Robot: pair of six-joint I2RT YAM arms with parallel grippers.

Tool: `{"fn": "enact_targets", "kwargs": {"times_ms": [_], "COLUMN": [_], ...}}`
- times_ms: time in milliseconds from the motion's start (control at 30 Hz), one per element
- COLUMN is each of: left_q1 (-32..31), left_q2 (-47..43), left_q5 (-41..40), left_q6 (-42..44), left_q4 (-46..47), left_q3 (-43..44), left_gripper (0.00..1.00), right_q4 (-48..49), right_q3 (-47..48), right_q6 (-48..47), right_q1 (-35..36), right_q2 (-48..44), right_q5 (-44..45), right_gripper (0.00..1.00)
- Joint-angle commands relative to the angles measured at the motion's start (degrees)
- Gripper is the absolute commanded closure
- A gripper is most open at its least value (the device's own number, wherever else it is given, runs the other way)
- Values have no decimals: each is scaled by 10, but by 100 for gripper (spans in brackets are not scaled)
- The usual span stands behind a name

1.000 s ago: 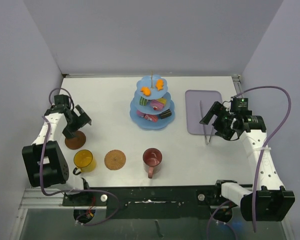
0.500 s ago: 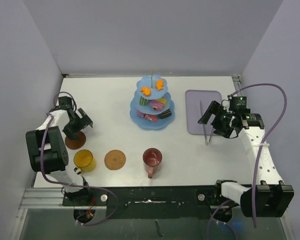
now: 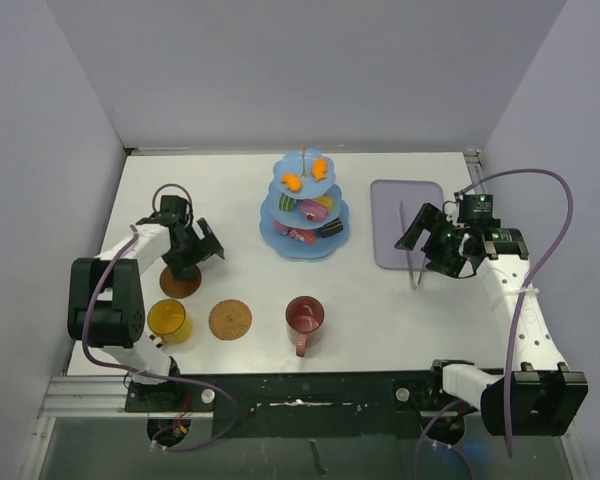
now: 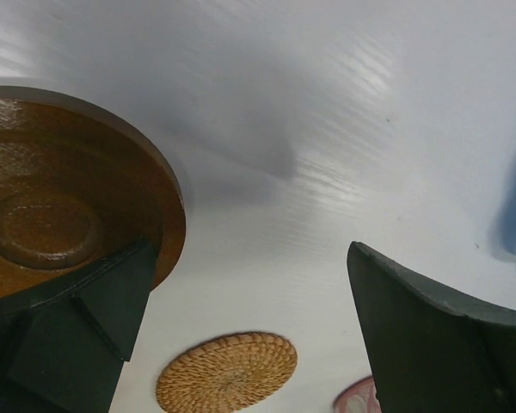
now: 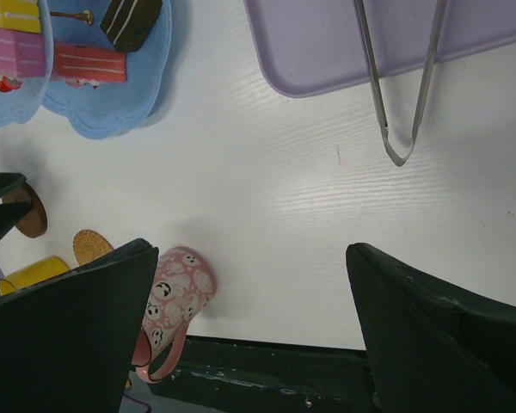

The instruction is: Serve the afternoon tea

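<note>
The left jaws are spread wide and nothing is gripped between them. In the left wrist view the rim of a dark wooden coaster (image 4: 60, 206) is overlapped by one finger (image 4: 77, 327); whether the two touch cannot be told. The other finger (image 4: 447, 335) is seen well apart from it, over the bare white counter (image 4: 327, 129). A woven coaster (image 4: 228, 372) lies flat beyond the gap.

From above, the dark wooden coaster is found near the counter's left side. The yellow mug (image 3: 167, 320) stands just in front of it, with the woven coaster beside the mug. The dark-red mug (image 3: 305, 316) stands upright further right, its handle turned toward the near edge.

The right jaws are likewise released and fully parted, with mostly bare counter and part of the dark-red mug seen between them. They are held near the thin metal tongs (image 3: 412, 250), which lie partly on the lilac tray (image 3: 405, 222) and partly on the counter.

The light-blue three-tier stand (image 3: 304, 205) stands at mid-counter, toward the back and between the two arms. Toy cakes (image 3: 310, 210) are set on all three tiers.
</note>
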Motion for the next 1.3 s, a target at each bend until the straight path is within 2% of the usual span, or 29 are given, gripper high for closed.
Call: {"fn": "enact_targets", "kwargs": {"times_ms": [0, 300, 400, 467, 600, 800, 933, 1100, 1267], "left_q1": [-39, -148, -164, -159, -109, -30, -23, -27, -48], "left_q2": [-19, 54, 40, 11, -45, -95, -84, -73, -38], "left_q5": [44, 63, 42, 18, -31, -47, -34, 9, 12], "left_q6": [-33, -87, -108, -97, -55, -31, -25, -40, -45], "left_q4": [42, 89, 87, 79, 26, 11, 8, 57, 76], "left_q3": [27, 75, 84, 90, 98, 22, -10, -49, -53], "left_gripper": [7, 7, 9, 9, 9, 9, 9, 9, 9], "right_q4": [11, 18, 19, 18, 23, 32, 32, 29, 28], "right_q3": [-7, 0, 6, 9, 3, 3, 12, 18, 24], "right_q6": [8, 2, -4, -4, 2, 14, 11, 11, 11], "right_q1": [2, 20, 32, 37, 43, 65, 82, 98, 113], "right_q2": [-21, -26, -26, -26, -23, -18, -11, -4, -1], "right_q5": [-8, 4, 17, 22, 23, 37, 49, 54, 58], "right_gripper": [2, 2, 2, 2, 2, 2, 2, 2, 2]}}
